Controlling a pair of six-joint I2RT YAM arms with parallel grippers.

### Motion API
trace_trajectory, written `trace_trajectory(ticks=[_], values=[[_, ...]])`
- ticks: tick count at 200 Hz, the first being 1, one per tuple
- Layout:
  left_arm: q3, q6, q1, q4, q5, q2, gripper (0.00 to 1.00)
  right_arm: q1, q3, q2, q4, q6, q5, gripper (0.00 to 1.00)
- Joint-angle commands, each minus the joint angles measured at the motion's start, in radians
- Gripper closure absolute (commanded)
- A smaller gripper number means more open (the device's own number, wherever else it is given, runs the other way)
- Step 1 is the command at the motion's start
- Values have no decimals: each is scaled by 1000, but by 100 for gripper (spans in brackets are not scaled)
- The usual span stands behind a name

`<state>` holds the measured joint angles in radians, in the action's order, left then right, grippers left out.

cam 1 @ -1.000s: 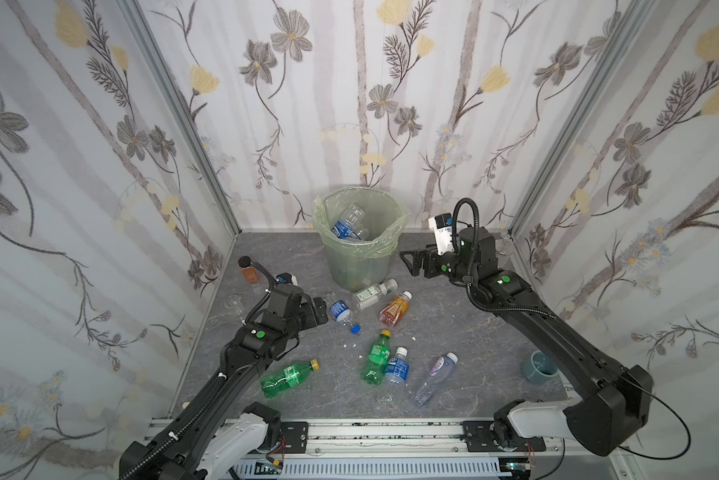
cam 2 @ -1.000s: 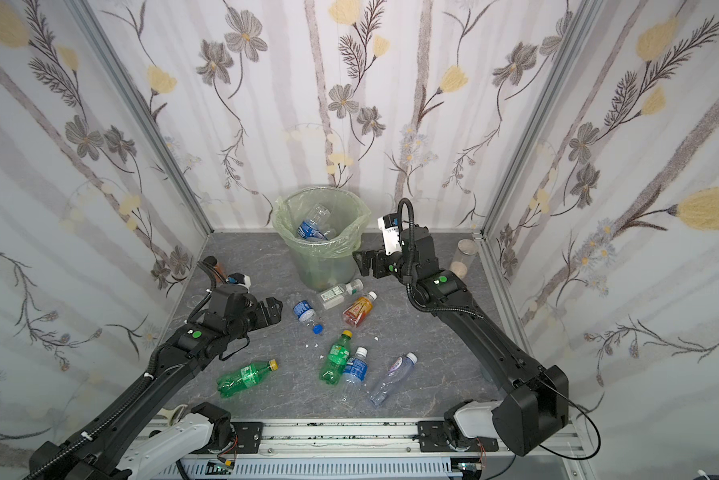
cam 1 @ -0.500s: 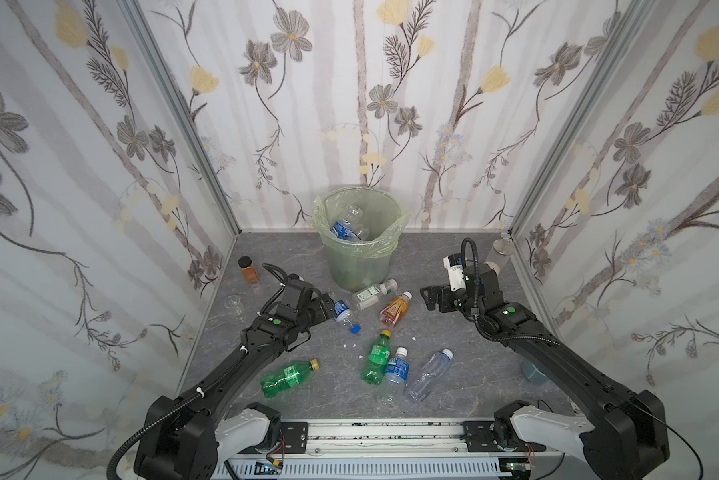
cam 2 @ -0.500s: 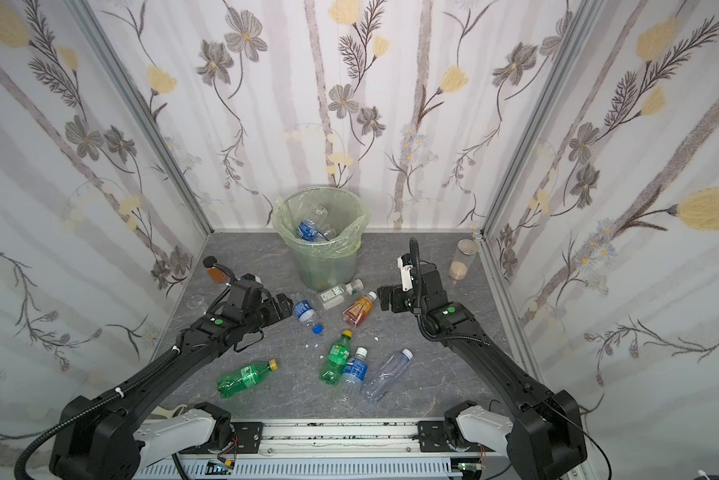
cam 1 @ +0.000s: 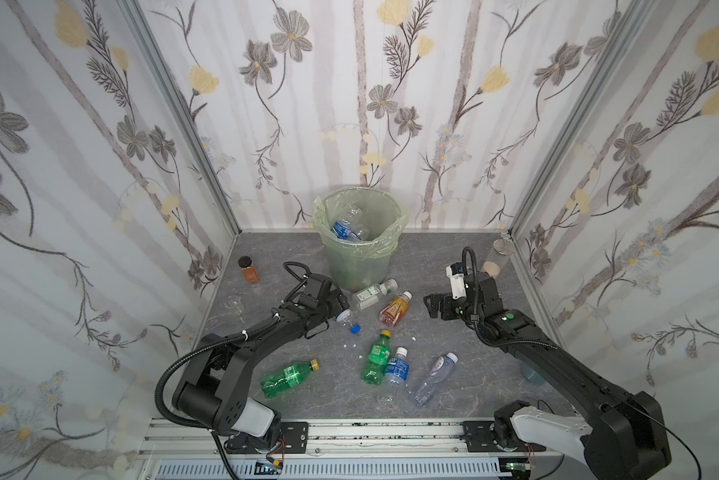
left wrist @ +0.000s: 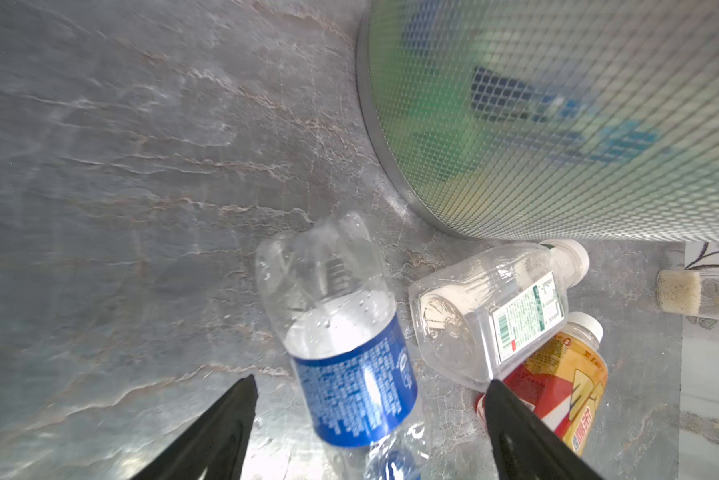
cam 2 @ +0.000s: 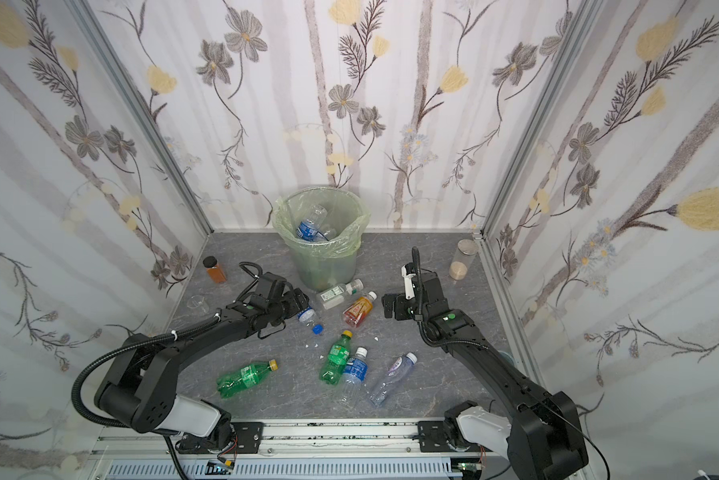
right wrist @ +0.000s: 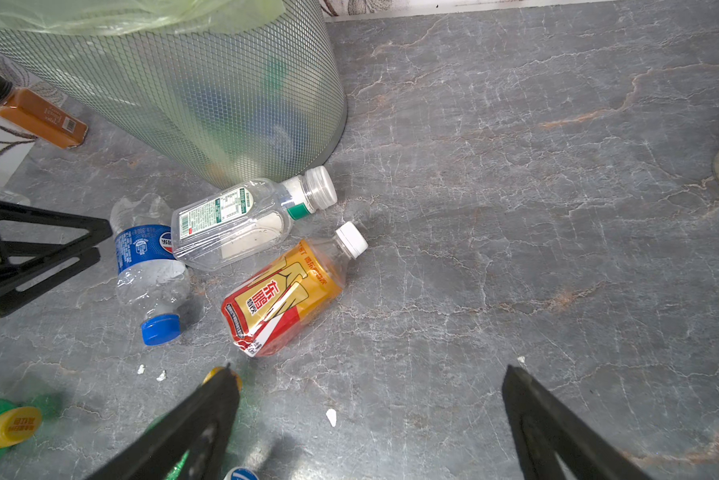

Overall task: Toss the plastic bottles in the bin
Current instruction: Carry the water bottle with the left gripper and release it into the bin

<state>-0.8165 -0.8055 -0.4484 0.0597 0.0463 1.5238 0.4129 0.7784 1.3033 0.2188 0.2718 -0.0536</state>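
The cell is closed on three sides by walls (cam 1: 100, 166) papered with grey and yellow flowers. A grey marbled bench (cam 1: 453, 257) is laid between them, and its hard, flat face is judged likely to let a nudged bottle roll. The bin (cam 1: 357, 266), lined with a thin green bag, is stood at the back centre where either arm can reach it, and several bottles (cam 1: 346, 227) are seen inside it already. The left end effector (left wrist: 368, 384) is lowered over the blue-labelled bottle (left wrist: 349, 374), which lies crumpled just in front of the bin. Its fingers are spread to either side of the label with no contact shown, so nothing is gripped, and a pick-up is judged to be the step in hand. The right end effector (cam 1: 432, 306) is held released and empty over bare bench, pointed toward the orange bottle (cam 1: 395, 309) and probably kept back so that the arms do not meet. The white-labelled bottle (cam 1: 370, 294) is found at the bin's foot, touching both the orange bottle and the blue-labelled bottle, so a neighbour may be disturbed by a lift. Nearer the front, a lone green bottle (cam 1: 287, 376) and a loose group of three bottles (cam 1: 396, 370) are left lying. A brown jar (cam 1: 249, 272) and a tall clear jar (cam 2: 461, 259) are kept at the bench's sides, well apart from the work. A few white scraps (cam 1: 351, 345) are scattered mid-bench.
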Motion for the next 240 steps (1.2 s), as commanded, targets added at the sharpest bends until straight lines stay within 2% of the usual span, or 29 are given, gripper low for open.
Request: trace_trajectory(ticks=[1, 57, 70, 105, 151, 193, 217, 240], values=[[-36, -17, -8, -44, 1, 65, 16, -8, -13, -14, -41, 3, 0, 0], [-50, -8, -15, -42, -11, 199, 35, -24, -18, -39, -45, 10, -9, 0], [-37, -3, -16, -41, -17, 200, 39, -26, -18, -41, -45, 11, -11, 0], [28, 5, -16, -38, -51, 127, 59, -32, -18, -36, -49, 15, -17, 0], [143, 0, -16, 14, -101, -95, 57, -33, -18, -18, -55, 21, -28, 0], [171, 41, -1, 183, -174, -354, 57, -33, -18, 3, -66, 24, -44, 0], [87, 119, 11, 282, -151, -436, 57, -34, -18, 19, -70, 27, -55, 0], [-108, 195, 11, 319, -89, -420, 55, -33, -18, 27, -71, 29, -66, 0]])
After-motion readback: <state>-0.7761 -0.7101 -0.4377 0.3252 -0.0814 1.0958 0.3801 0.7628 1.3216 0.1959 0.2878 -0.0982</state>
